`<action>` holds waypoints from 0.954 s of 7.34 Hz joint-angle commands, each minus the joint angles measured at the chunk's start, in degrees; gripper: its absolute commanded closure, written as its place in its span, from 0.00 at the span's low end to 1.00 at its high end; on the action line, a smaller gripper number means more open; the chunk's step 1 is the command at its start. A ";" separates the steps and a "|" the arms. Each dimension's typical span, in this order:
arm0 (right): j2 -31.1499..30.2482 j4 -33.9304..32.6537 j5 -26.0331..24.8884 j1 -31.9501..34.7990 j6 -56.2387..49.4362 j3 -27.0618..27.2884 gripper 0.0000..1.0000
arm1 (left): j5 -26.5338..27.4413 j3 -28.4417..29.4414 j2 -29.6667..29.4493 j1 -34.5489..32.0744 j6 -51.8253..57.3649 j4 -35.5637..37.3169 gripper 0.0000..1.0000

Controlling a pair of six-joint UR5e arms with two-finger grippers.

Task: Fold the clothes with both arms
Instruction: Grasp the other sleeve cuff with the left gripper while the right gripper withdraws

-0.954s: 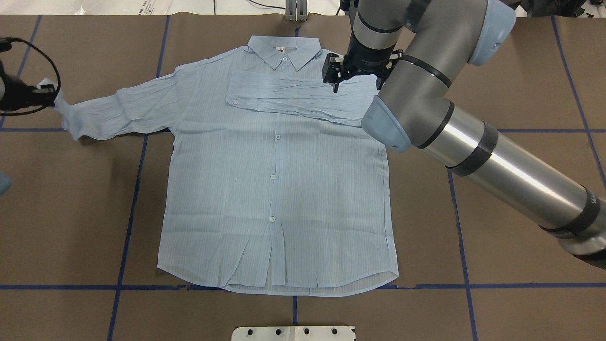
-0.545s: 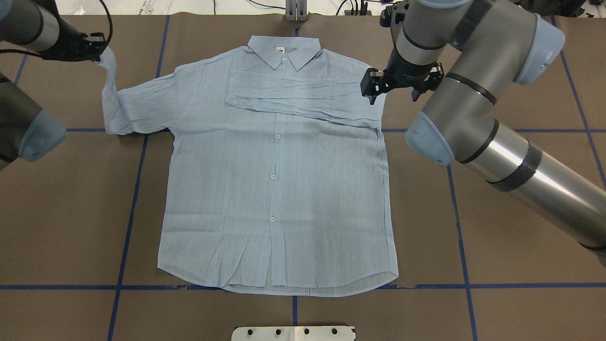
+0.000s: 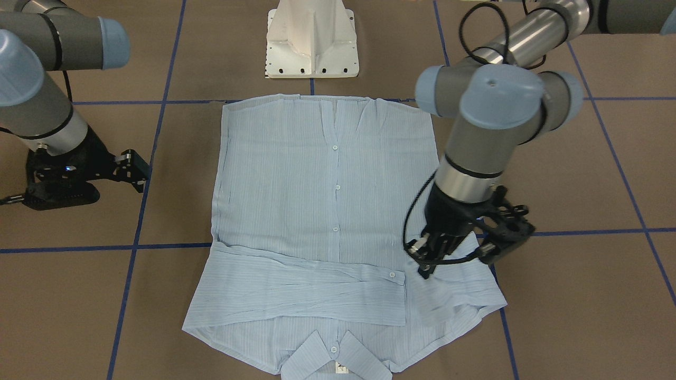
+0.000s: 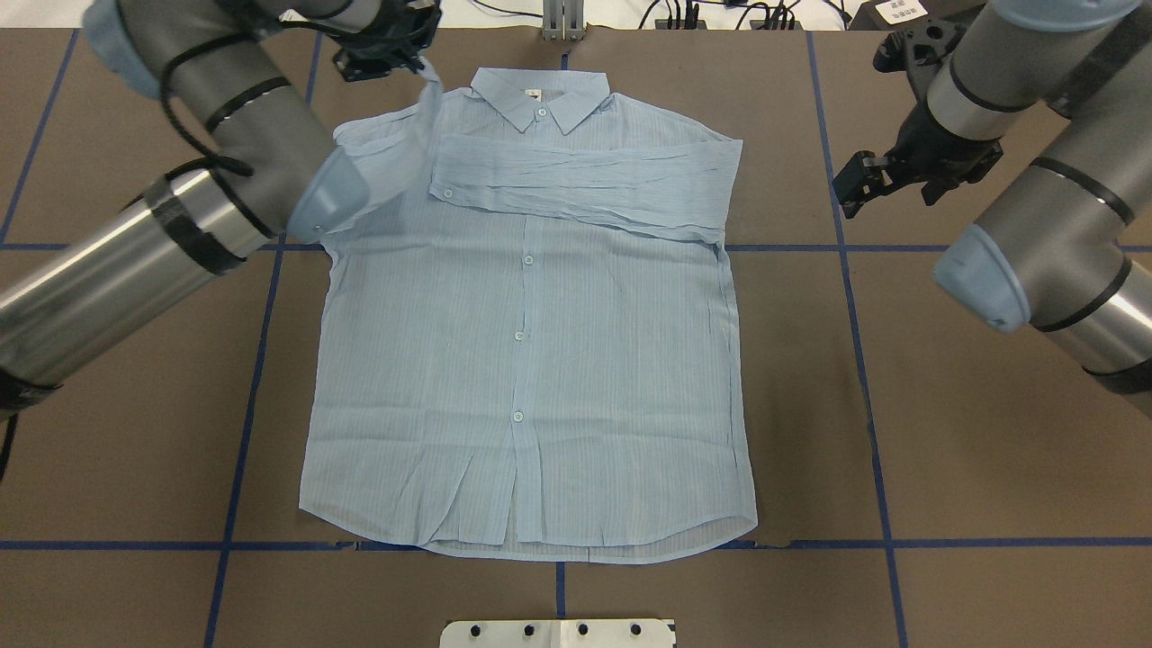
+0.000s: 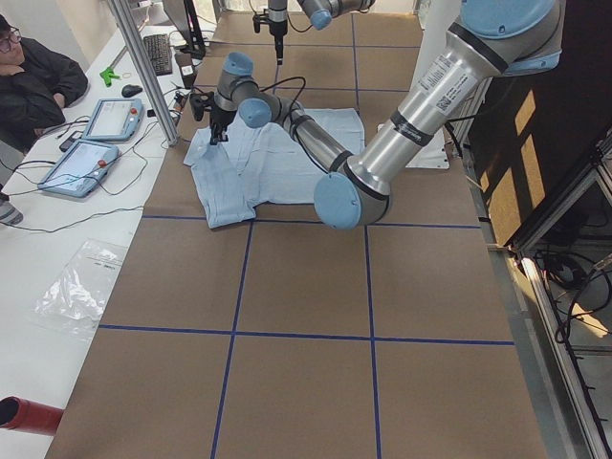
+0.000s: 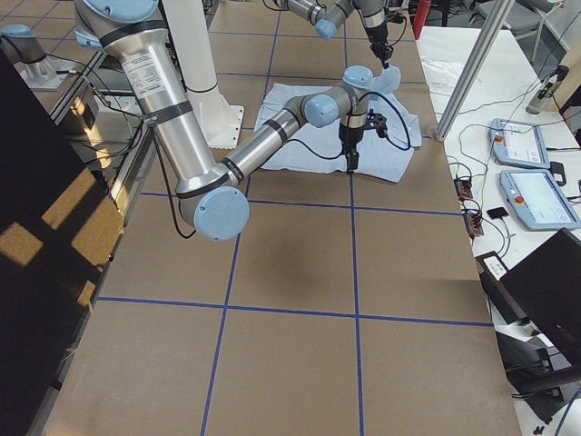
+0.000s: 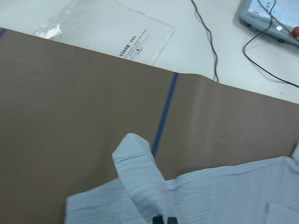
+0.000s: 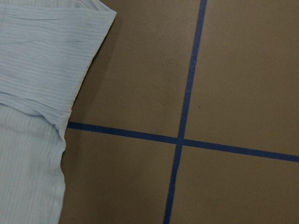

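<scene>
Overhead and front-facing cameras look steeply down from opposite sides, both covering the whole light blue finely striped button-up shirt (image 4: pixel 522 360).

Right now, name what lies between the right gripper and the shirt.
Only bare brown table cover and a blue tape line separate right gripper from shirt, per the overhead view.

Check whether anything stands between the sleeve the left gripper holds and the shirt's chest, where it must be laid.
Nothing foreign does. The left gripper holds the left sleeve over the shirt; only the folded right sleeve lies across the chest. The right gripper hangs aside, over the table.
</scene>
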 commanded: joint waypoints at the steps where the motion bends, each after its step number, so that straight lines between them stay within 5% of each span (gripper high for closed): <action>1: -2.52 0.01 1.77 2.27 -3.02 0.49 0.00 | 0.08 4.41 -4.62 5.46 -9.37 -5.37 1.00; 7: -1.82 0.19 1.59 2.00 -2.40 0.23 0.00 | 4.30 12.03 -4.86 13.73 -9.91 -13.99 1.00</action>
